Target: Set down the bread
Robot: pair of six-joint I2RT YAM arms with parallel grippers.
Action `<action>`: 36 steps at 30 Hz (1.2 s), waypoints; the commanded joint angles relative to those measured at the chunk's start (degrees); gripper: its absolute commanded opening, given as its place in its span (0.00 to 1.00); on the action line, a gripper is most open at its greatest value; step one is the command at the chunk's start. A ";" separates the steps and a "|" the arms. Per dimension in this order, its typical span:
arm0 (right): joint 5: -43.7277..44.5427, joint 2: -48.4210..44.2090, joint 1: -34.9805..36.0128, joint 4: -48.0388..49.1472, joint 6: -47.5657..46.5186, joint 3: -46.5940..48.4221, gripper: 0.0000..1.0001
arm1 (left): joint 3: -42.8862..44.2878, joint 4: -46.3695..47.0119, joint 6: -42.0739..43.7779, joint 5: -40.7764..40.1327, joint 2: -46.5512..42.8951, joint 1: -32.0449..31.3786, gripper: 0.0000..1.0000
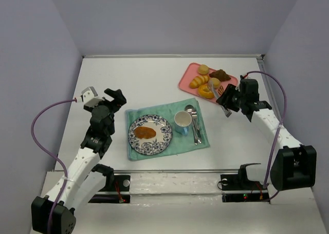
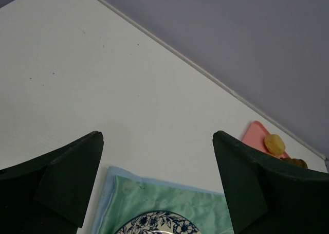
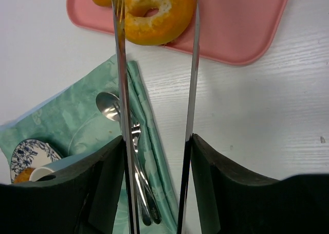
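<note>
1. Left gripper (image 1: 117,99) hangs above the bare table, to the left of the green placemat (image 1: 164,109). Its jaws are spread wide and nothing is between them.
2. On the placemat lies a blue-patterned plate (image 1: 167,128), and one long bread (image 1: 145,133) already rests near its middle.
3. Right of the plate stands a cup (image 1: 182,121), and just beside it lies a spoon (image 1: 191,112) with some other cutlery.
4. Further right, toward the back, is the pink tray (image 3: 241,23) with several breads. The ring bread (image 3: 154,31), near the tray's front edge, is I think the one for this step.
5. Right gripper (image 3: 157,151) is clenched on a pair of metal tongs (image 3: 121,79), pressing the two blades from outside. The blades are apart and stand on either side of the ring bread. Whether they touch it I cannot tell, because the tips leave the wrist view.
6. To do it well, I would bring the blades down across the widest part of the ring and close them softly, so that the bread is not crushed. Then I would lift straight up, pass well above the cup, and lay the ring on a free part of the plate, not on top of the long bread.
</note>
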 commanded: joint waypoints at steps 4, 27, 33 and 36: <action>-1.02 3.42 -1.06 4.70 2.03 0.04 0.57 | -0.78 2.63 -0.44 -1.01 -0.49 0.28 0.99; -2.43 -1.74 -1.06 7.25 2.47 -0.84 0.23 | -0.70 2.72 -0.44 -1.28 -0.14 0.28 0.99; -7.07 -11.85 -1.06 6.55 -4.11 -0.05 0.21 | -0.70 3.15 -0.53 -1.01 0.21 0.28 0.99; -14.44 -13.27 -1.06 6.54 -6.93 0.65 0.21 | -0.52 3.24 -0.44 -0.75 0.39 0.37 0.99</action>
